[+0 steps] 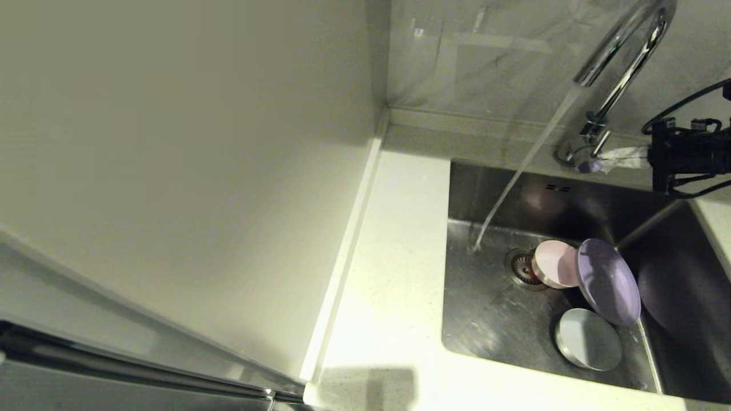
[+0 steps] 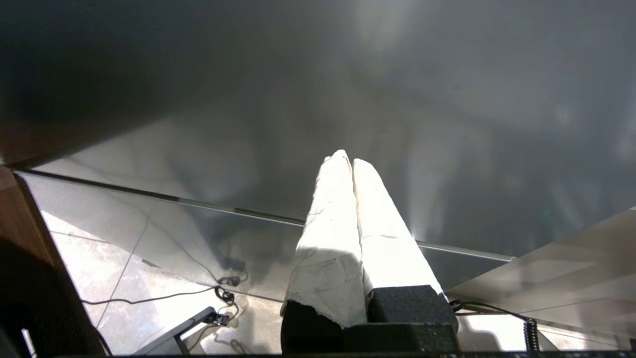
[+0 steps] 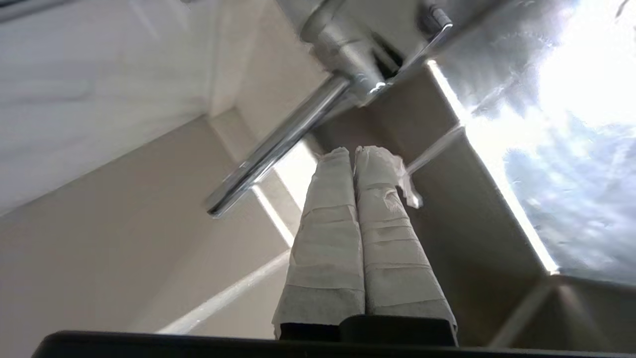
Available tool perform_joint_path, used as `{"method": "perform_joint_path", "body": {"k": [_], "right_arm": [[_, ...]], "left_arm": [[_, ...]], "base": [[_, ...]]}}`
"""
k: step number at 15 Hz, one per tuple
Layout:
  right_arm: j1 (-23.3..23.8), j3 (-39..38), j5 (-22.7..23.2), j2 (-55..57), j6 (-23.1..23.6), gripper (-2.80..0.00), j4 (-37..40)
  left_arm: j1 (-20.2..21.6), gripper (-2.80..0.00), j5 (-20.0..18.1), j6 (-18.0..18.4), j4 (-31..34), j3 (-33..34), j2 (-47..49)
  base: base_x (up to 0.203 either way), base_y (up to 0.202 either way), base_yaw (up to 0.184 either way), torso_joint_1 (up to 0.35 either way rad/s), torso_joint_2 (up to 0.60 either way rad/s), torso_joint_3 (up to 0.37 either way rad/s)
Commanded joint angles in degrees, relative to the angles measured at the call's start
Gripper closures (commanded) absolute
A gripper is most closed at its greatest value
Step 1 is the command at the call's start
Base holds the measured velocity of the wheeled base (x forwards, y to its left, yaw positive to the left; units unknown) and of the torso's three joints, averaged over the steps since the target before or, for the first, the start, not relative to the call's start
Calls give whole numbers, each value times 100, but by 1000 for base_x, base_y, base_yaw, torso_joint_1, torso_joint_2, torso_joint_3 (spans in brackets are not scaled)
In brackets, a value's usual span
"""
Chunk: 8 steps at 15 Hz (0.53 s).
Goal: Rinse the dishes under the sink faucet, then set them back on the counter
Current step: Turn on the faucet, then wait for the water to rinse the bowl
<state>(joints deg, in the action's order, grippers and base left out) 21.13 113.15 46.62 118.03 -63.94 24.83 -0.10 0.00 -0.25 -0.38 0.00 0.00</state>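
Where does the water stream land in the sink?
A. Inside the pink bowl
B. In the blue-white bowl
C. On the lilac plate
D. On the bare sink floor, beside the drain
D: the stream hits the bare sink floor beside the drain, missing every dish.

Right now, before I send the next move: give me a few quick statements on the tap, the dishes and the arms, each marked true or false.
1. Water is running from the faucet into the sink. True.
2. The lilac plate lies flat on the counter. False: it stands tilted inside the sink, leaning against the pink bowl.
3. The right gripper is at the faucet's base, its fingers closed together. True.
4. The blue-white bowl is held under the stream. False: it rests on the sink floor, away from the water.
5. The left gripper holds a dish. False: it is shut on nothing, away from the sink.
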Motion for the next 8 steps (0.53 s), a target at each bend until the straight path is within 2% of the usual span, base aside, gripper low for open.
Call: {"method": "perform_joint_path", "body": {"k": [1, 3, 5, 8], "right_arm": [[60, -3, -152, -17, -4, 0, -18], [77, -22, -720, -52, 36, 0, -34], [218, -225, -791, -226, 331, 0, 153], [398, -802, -1021, -672, 1488, 0, 666]], "left_arm": [[1, 0, 0, -1, -1, 18, 0], [1, 0, 0, -1, -6, 18, 0], [1, 0, 0, -1, -6, 18, 0], [1, 0, 0, -1, -6, 18, 0]], "base": [[0, 0, 0, 0, 0, 0], [0, 0, 0, 0, 0, 0], [0, 0, 0, 0, 0, 0], [0, 0, 0, 0, 0, 0]]}}
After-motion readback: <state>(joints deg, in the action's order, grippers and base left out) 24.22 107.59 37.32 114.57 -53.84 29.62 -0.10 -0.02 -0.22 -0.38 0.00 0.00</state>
